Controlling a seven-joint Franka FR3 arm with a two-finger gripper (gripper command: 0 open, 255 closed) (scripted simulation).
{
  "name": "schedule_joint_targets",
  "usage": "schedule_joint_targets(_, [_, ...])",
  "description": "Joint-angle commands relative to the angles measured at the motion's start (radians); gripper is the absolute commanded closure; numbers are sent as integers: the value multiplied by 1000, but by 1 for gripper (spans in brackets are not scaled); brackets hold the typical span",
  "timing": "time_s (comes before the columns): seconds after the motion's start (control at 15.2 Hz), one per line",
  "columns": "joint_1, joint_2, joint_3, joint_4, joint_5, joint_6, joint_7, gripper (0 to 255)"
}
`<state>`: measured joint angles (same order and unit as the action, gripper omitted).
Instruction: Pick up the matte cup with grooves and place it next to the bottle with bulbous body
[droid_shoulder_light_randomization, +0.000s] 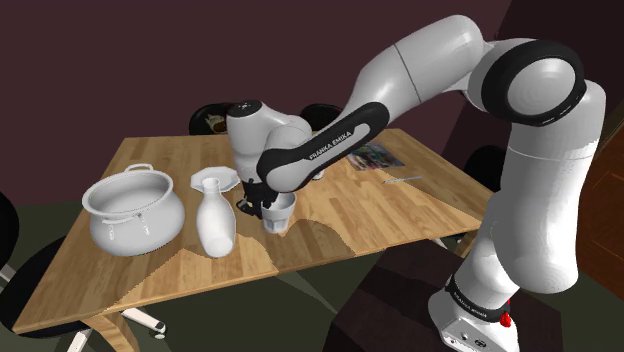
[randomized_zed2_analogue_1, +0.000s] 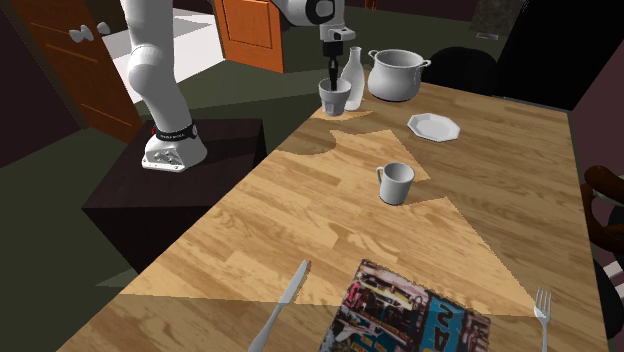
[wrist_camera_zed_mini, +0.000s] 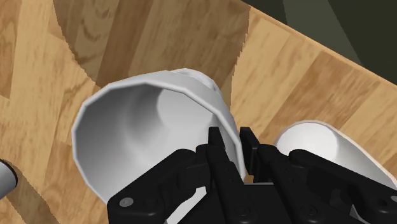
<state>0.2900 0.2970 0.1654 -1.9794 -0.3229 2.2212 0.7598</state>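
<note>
So the gripper (wrist_camera_zed_mini: 230, 137) has the white cup (wrist_camera_zed_mini: 146, 140) pinched by its rim, one finger inside the wall and one outside, jaws nearly closed with just the thin wall between them. The cup sits upright at the table (droid_shoulder_light_randomization: 340, 235) surface, right beside the white bottle (droid_shoulder_light_randomization: 216, 220), close but not touching in the shoulder view. Can't really tell if the cup's base is resting on the wood or a hair above it. On the bottle's far side from the cup there's a big white pot (droid_shoulder_light_randomization: 132, 210), and a small plate (droid_shoulder_light_randomization: 217, 180) lies behind the bottle. In the second exterior view a mug (randomized_zed2_analogue_1: 395, 183) stands alone mid-table, well apart, and a magazine (randomized_zed2_analogue_1: 415, 310), knife (randomized_zed2_analogue_1: 283, 305) and fork (randomized_zed2_analogue_1: 543, 305) lie at the near end.
</note>
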Motion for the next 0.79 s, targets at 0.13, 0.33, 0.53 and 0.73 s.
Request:
schedule_joint_targets(0.13, [3,35,-6,-9,-17,42,18,255])
schedule_joint_targets(0.33, [6,61,-11,-15,-29,73,31,255])
schedule_joint_targets(0.53, [9,91,-17,-21,-44,107,46,255])
schedule_joint_targets(0.73, [9,91,-17,-21,-44,107,46,255])
